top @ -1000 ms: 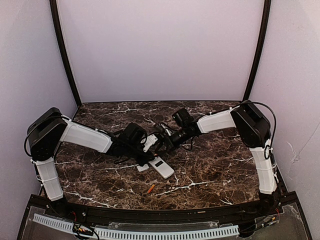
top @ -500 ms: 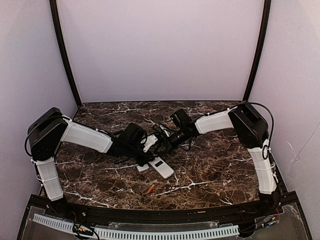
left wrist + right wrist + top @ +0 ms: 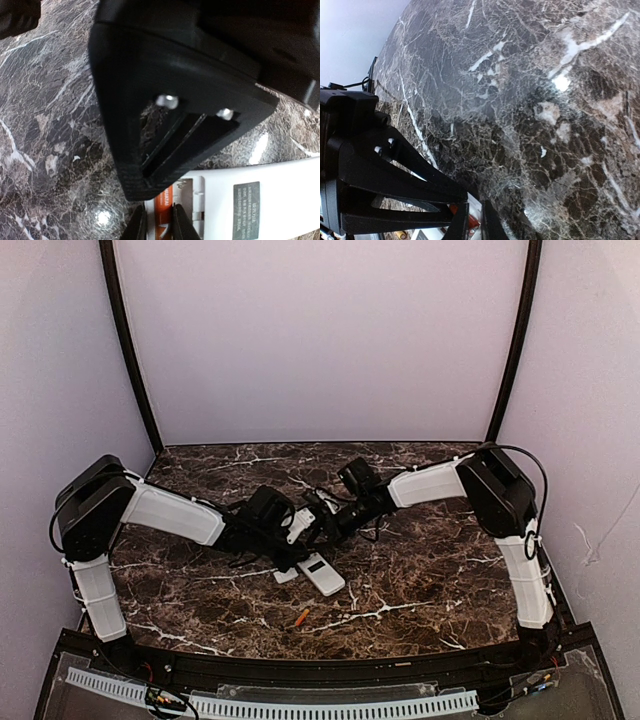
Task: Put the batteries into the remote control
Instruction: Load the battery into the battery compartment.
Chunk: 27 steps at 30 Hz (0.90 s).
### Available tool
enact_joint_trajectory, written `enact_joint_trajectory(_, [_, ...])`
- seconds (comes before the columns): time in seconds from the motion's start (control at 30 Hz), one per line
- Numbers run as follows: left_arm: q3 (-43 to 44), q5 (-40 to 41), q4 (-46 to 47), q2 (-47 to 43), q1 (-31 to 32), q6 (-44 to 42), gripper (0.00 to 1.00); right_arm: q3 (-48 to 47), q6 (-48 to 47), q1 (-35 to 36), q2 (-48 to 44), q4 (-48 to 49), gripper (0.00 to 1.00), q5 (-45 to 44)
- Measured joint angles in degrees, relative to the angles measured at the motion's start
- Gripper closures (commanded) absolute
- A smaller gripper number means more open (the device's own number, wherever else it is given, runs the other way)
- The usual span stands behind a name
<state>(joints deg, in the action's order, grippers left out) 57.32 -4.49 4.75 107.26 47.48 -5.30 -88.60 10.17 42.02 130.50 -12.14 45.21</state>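
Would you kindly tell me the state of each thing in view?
remote control: back up, battery bay open.
battery in bay: gripped by left gripper.
spare battery: loose on table.
cover plate: off, beside remote control.
right gripper: nearly shut.

red battery [image 3: 471, 221] between narrow jaws, marble table [image 3: 545, 100]

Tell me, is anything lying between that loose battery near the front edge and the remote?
Nothing visible: only bare table separates the loose battery from the remote. The left gripper and right gripper crowd the remote's far end, the left pinching a second battery at the open compartment.
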Motion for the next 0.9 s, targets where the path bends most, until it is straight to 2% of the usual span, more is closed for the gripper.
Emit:
enact_joint_trajectory(0.27, [0.5, -0.3, 0.0, 0.3, 0.2, -0.1, 0.87, 3.4, 1.3, -0.6, -2.6, 0.2, 0.74, -0.6])
enact_joint_trajectory(0.37, [0.5, -0.3, 0.0, 0.3, 0.2, -0.1, 0.85, 4.8, 2.0, -1.2, -3.7, 0.3, 0.65, 0.1])
enact_joint_trajectory(0.57, [0.7, -0.4, -0.2, 0.5, 0.2, 0.0, 0.78, 8.3, 2.8, -2.4, -6.1, 1.6, 0.63, 1.7])
enact_joint_trajectory(0.7, [0.9, -0.6, -0.8, 0.8, 0.2, 0.2, 0.69, 9.8, 2.9, -3.2, -7.0, 2.6, 0.61, 1.7])
enact_joint_trajectory(0.9, [1.7, -1.0, -2.6, 0.8, 0.2, 1.2, 0.61, 15.8, 3.3, -4.7, -10.4, 4.0, 0.52, 1.4])
